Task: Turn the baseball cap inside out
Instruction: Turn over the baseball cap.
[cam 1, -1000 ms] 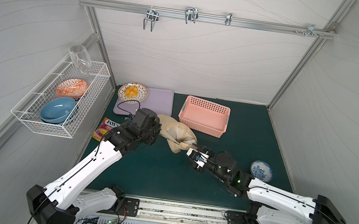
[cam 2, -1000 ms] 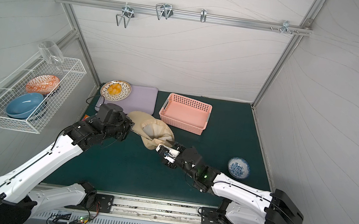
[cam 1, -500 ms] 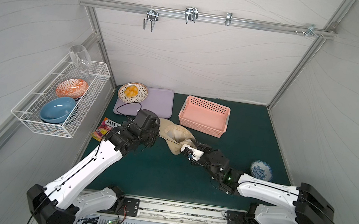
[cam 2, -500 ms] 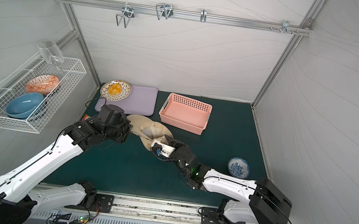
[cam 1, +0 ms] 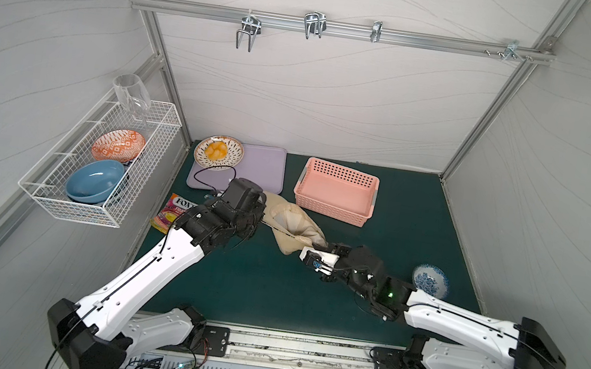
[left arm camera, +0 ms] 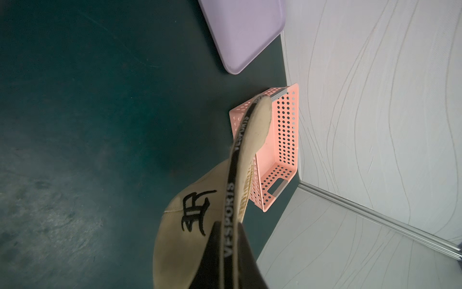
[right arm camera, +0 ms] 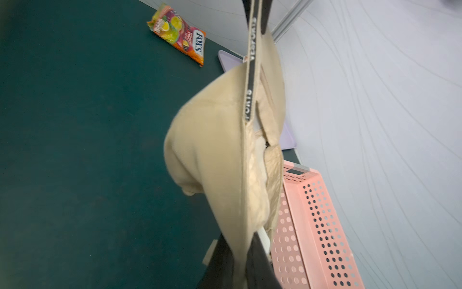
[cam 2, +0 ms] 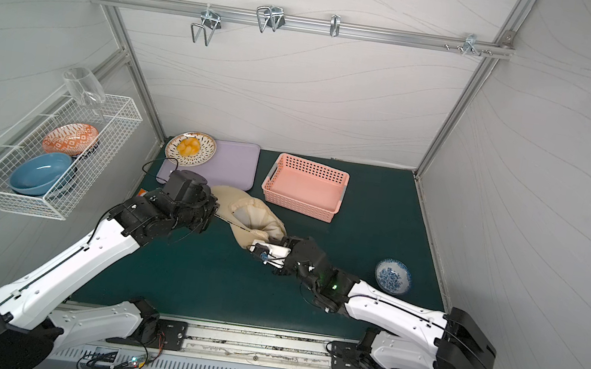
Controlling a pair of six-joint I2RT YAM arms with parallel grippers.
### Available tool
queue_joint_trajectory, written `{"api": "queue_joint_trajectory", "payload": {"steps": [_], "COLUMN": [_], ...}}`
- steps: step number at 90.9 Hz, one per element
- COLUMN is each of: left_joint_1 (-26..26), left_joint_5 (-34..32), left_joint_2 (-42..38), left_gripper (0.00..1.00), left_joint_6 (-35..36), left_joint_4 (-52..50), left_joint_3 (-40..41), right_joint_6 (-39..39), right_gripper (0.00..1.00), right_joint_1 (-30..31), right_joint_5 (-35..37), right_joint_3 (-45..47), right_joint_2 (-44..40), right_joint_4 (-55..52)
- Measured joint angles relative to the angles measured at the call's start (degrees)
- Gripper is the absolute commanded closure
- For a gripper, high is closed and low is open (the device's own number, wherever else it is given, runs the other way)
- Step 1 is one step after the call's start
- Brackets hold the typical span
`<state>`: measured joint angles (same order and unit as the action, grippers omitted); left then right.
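Note:
The beige baseball cap (cam 1: 292,224) (cam 2: 255,219) hangs off the green mat, stretched between both grippers with its opening turned up. My left gripper (cam 1: 260,219) (left arm camera: 228,226) is shut on the rim's black lettered band near the brim, beside the black monogram on the cap (left arm camera: 175,250). My right gripper (cam 1: 312,250) (right arm camera: 240,240) is shut on the opposite edge of the cap (right arm camera: 212,150). Pale lining shows inside the crown. In the top views the left fingertips are hidden under the wrist.
A pink basket (cam 1: 329,213) stands just behind the cap. A lavender tray (cam 1: 265,165) and a plate of food (cam 1: 218,151) lie at the back left. A snack packet (cam 1: 174,213) is by the left wall, a blue-patterned bowl (cam 1: 429,281) at the right.
My right gripper reached the cap's near edge and closed on it. It then drew back slightly to the right, pulling the rim taut. The left gripper kept its hold.

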<state>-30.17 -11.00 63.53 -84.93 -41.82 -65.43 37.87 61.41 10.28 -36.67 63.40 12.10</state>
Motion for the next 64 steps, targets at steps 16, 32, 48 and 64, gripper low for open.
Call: {"api": "queue_joint_trajectory", "payload": {"steps": [16,32,48,64], "left_joint_1": [0.5,2.6,3.9,4.4], "left_joint_5": [6.5,17.9,21.1,21.9], "left_joint_2": [3.7,7.4,8.0,6.6], "left_gripper": [1.00,1.00,1.00,1.00], "left_joint_6": [15.3,27.6,39.4,46.6], "left_joint_4": [11.0,20.5,18.2,18.4], "left_joint_3": [-1.0,-1.0,-3.7,-4.7], "right_joint_6": [-5.9,-8.8,-11.4,-13.4], "right_gripper": [0.87,0.88,0.76,0.55], "right_joint_1": [-8.3,-10.5,-10.6,-10.6], "right_joint_5": [-19.3,-31.3,-33.4,-31.0], "right_joint_3": [-6.4,-12.2,-13.7,-13.6], "right_joint_2": [-4.2,-0.3,5.6,6.2], "right_joint_4": [-14.5,-25.7,-30.2,-30.5]}}
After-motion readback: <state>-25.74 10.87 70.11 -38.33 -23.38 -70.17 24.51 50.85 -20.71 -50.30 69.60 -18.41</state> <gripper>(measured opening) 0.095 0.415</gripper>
